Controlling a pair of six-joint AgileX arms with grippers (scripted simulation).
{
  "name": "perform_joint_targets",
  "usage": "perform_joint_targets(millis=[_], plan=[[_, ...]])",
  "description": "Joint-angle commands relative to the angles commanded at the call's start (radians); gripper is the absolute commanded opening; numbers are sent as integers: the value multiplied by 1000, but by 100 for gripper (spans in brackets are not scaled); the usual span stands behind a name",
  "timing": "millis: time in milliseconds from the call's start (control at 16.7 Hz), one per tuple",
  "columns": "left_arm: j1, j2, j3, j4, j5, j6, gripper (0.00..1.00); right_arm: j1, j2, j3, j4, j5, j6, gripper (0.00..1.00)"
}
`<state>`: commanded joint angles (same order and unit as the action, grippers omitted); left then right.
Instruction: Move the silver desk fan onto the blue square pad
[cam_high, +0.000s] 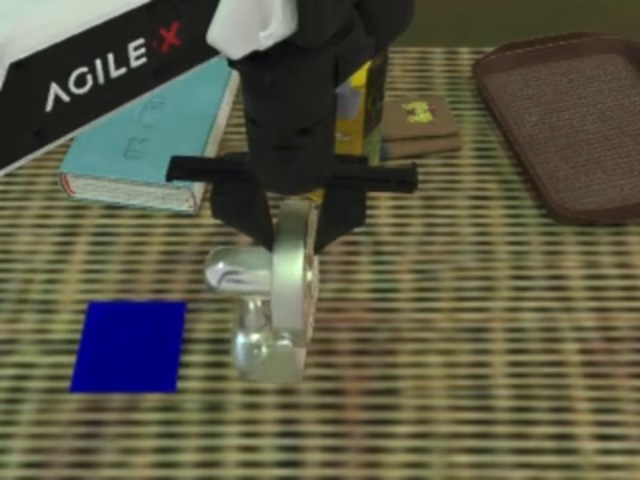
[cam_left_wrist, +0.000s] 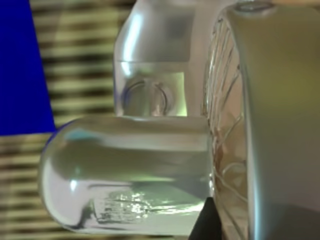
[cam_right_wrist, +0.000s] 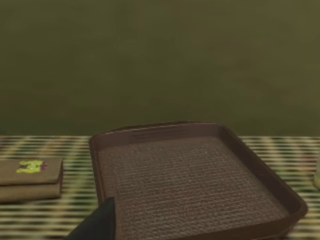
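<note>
The silver desk fan is at the table's middle, its round grille head edge-on and its motor housing pointing left. My left gripper comes down from above and is shut on the grille head, one black finger on each face. In the left wrist view a dark fingertip presses the grille next to the housing of the silver desk fan. The blue square pad lies flat to the fan's left, apart from it, and shows as the blue square pad past the fan. My right arm is parked out of the top view.
A light-teal book lies at the back left. A yellow bottle stands half hidden behind my left arm, beside a brown wallet. A brown tray fills the back right, seen close as the tray with one right fingertip.
</note>
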<state>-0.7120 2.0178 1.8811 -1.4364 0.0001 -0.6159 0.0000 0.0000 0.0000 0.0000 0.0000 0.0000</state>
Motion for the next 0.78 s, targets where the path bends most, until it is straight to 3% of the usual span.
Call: perform_joint_targets(millis=[180,360,780], plan=[[20,-14,-26,-3,-1,95,0,0,0,0,0,0,0,100],[58,-45,-70,-4,-2,286,0,0,0,0,0,0,0,100],[195,-174,-221,15,-5,979,0,0,0,0,0,0,0,100]])
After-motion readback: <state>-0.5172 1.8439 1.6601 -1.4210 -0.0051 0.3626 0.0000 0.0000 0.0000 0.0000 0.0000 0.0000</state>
